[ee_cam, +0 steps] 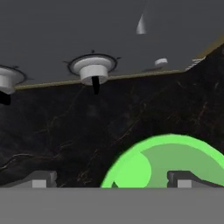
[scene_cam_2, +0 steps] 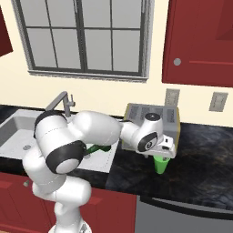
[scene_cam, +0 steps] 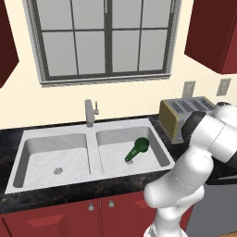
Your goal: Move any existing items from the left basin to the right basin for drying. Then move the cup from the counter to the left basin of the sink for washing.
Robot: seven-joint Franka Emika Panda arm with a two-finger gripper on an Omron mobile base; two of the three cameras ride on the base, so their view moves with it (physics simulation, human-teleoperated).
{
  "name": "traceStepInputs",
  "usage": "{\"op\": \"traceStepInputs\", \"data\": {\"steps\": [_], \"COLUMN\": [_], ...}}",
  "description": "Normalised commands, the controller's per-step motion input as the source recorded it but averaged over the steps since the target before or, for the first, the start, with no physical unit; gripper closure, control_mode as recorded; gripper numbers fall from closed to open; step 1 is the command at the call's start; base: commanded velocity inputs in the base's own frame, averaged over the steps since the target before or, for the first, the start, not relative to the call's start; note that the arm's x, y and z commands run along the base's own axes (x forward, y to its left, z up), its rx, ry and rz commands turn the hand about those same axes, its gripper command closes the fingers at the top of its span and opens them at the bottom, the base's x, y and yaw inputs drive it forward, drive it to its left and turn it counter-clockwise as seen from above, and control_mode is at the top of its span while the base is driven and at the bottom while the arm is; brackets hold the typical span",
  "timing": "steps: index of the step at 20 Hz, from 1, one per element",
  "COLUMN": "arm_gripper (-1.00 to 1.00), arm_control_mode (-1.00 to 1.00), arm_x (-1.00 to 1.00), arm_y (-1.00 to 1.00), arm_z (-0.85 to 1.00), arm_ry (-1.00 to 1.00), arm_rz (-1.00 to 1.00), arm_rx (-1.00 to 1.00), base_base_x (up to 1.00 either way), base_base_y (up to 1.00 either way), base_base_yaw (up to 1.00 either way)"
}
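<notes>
One step looks done: the scoop [scene_cam: 137, 149] lies in the right basin [scene_cam: 159, 152], the left basin [scene_cam: 32, 152] bare. What remains is the cup [scene_cam_2: 160, 164], on the counter [scene_cam_2: 200, 168] before the toaster [scene_cam_2: 136, 113], under the gripper [scene_cam_2: 164, 153], jaws wide, nothing held

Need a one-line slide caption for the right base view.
Open gripper poised over the cup on the counter, beside the toaster.

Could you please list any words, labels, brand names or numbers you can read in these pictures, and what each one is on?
None: no readable text on the toaster, the cup, the dark green scoop, the wall outlets or the cabinets.
</notes>
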Motion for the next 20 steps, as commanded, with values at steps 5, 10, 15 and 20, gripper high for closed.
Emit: {"op": "traceStepInputs", "data": {"steps": [5, 10, 15, 20], "arm_gripper": [1.0, 1.0, 1.0, 1.0], "arm_control_mode": [-1.0, -1.0, -1.0, -1.0], "arm_x": [0.0, 0.0, 0.02, -0.31], "arm_y": [0.0, 0.0, 0.0, 0.07], "arm_z": [-0.36, -0.26, 0.0, 0.0], "arm_ry": [0.04, 0.04, 0.02, -0.07], "arm_rz": [0.01, 0.0, 0.0, 0.0], "arm_rx": [0.0, 0.0, 0.0, -0.01], "base_base_x": [0.0, 0.0, 0.0, 0.0], "base_base_y": [0.0, 0.0, 0.0, 0.0], "base_base_yaw": [0.0, 0.0, 0.0, 0.0]}}
